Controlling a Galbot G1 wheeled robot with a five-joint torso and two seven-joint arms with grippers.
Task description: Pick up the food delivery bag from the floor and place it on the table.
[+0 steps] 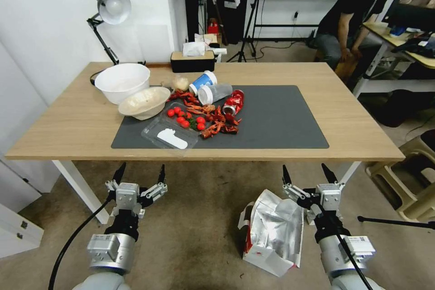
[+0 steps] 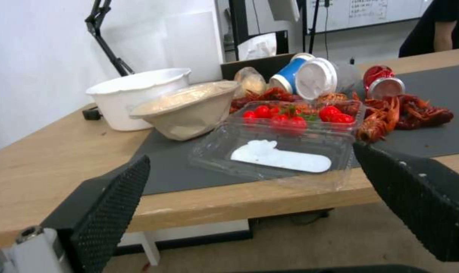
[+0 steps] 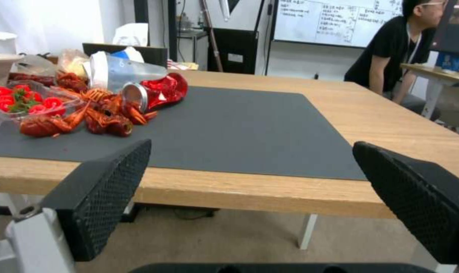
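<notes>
The food delivery bag (image 1: 274, 233) lies on the floor (image 1: 199, 217) in front of the table (image 1: 353, 113), its silver foil lining facing up and red side panels showing at its left edge. My right gripper (image 1: 309, 175) hovers open just above and to the right of the bag, short of the table's front edge. Open too, my left gripper (image 1: 140, 174) hangs over bare floor to the left, near a white table leg. Both wrist views look across the table (image 2: 47, 167) (image 3: 401, 125) between spread fingers (image 2: 113, 204) (image 3: 108, 197).
On the dark grey mat (image 1: 276, 122) lie crayfish (image 1: 213, 120), a clear tray of cherry tomatoes (image 1: 179, 127), a beige bowl, tipped cups and a red can (image 1: 233, 102). A desk lamp (image 1: 108, 9) stands back left. Stools (image 1: 408, 176) sit at the right. A rod (image 1: 394, 223) lies low right.
</notes>
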